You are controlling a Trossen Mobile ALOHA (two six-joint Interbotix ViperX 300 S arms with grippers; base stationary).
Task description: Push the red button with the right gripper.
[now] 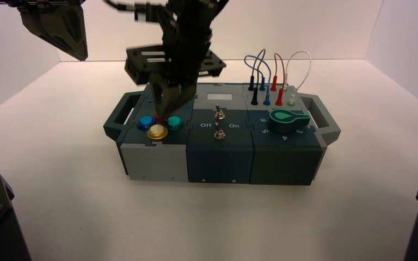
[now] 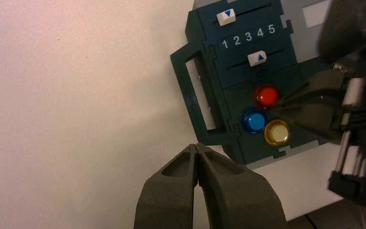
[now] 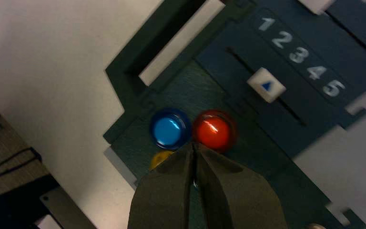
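The red button sits on the box's left section, beside the blue button and behind the yellow button. My right gripper is shut, and its pointed tip rests at the red button's edge, on the side toward the blue one. From above, the right gripper comes down over the button cluster and hides most of the red button. The left wrist view shows the red button with the right gripper's tip against its rim. My left gripper is shut and empty, held high at the far left.
A green button lies right of the red one. Two sliders with a 1–5 scale sit behind the buttons. Two toggle switches, a green knob and plugged wires fill the box's middle and right. The box has a handle at each end.
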